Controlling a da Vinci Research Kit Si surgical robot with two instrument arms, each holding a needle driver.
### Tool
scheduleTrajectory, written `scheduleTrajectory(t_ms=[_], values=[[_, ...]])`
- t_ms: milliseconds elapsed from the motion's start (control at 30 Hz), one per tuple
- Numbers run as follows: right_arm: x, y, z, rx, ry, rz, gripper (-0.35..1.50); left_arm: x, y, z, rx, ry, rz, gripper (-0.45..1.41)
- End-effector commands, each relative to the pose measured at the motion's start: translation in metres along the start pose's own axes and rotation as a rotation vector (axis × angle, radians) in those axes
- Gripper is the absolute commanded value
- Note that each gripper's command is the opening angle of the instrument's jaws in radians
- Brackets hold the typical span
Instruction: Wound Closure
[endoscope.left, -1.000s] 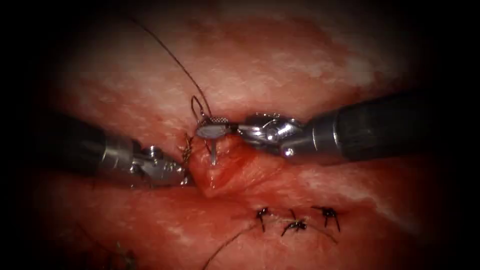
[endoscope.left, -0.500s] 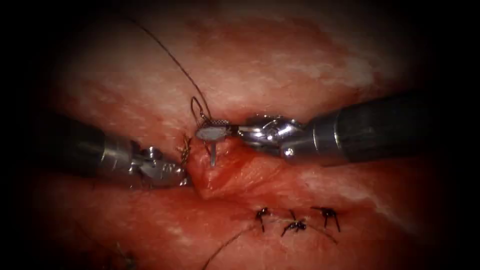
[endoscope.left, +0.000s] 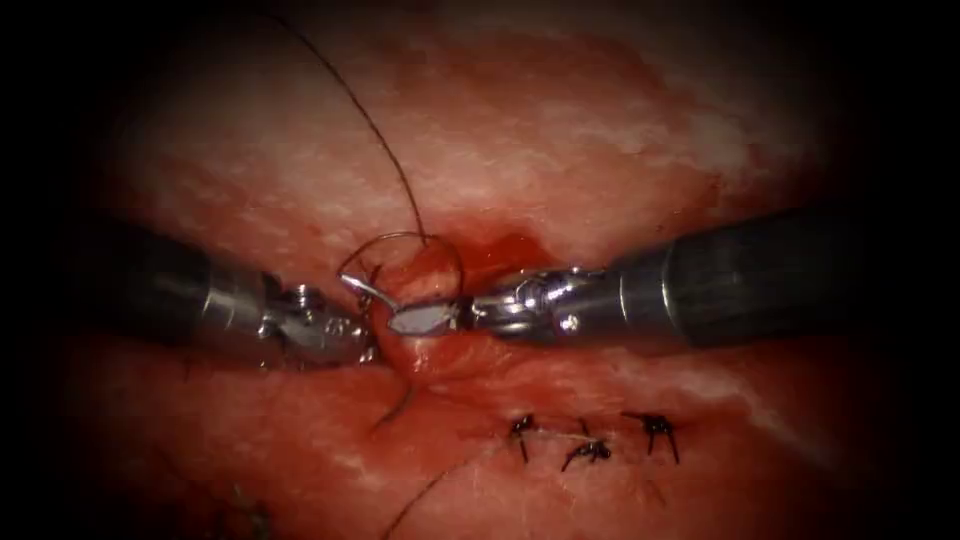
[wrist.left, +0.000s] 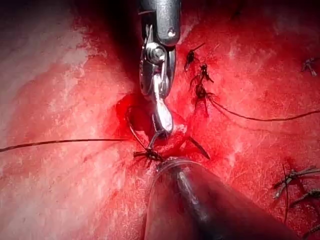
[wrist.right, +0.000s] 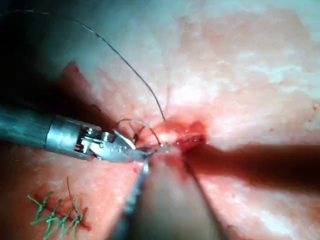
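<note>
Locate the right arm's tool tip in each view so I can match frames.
Endoscope view: the right tool enters from the right, its jaws shut on the needle at the raised tissue, facing the left tool.
Left wrist view: the right tool is beside the stitch knots.
Right wrist view: the right tool meets the left tool.
Shared landmark: the thread running down to the needle.
</note>
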Motion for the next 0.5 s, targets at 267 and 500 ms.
scheduleTrajectory(t_ms=[267,500], values=[[0.0001,0.0004,0.0006,0.003,0.009,0.015,-0.35,-0.0004,0.0005,0.0007,0.0,-0.001,0.001,-0.45],[0.0028,0.002,-0.0013,-0.054,0.197,-0.117,1.05,-0.0003,0.0005,0.0006,-0.001,-0.001,0.0,-0.45]])
